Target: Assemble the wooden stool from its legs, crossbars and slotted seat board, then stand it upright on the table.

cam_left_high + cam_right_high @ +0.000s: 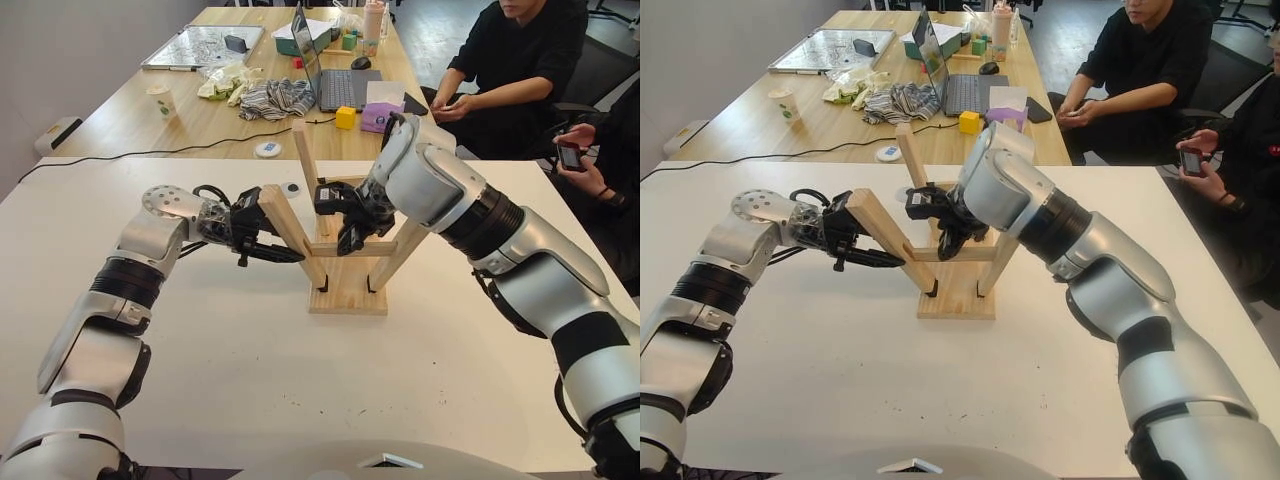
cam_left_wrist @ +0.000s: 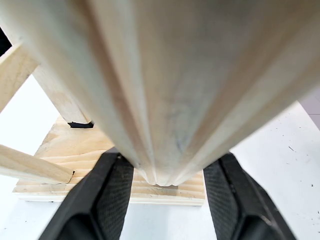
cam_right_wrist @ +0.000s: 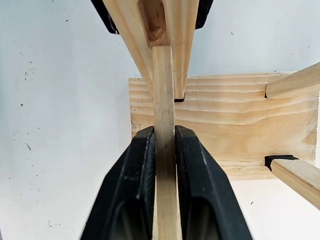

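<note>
Table (image 1: 200, 380) bearing seat board (image 1: 348, 299), left claw (image 1: 277, 251) gripping leg (image 1: 285, 222), right claw (image 1: 349, 238) gripping crossbar (image 1: 381, 247), cluttered desk (image 1: 120, 120) behind

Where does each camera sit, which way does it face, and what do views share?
Left eye view: on the head, facing forward and down over the table; both arms, left gripper on a leg, right gripper on a crossbar.
Right eye view: stereo twin, same scene.
Left wrist view: along the held leg to the seat board; own fingers show.
Right wrist view: along the crossbar to the seat board; own fingers show.
All four share the seat board.
</note>
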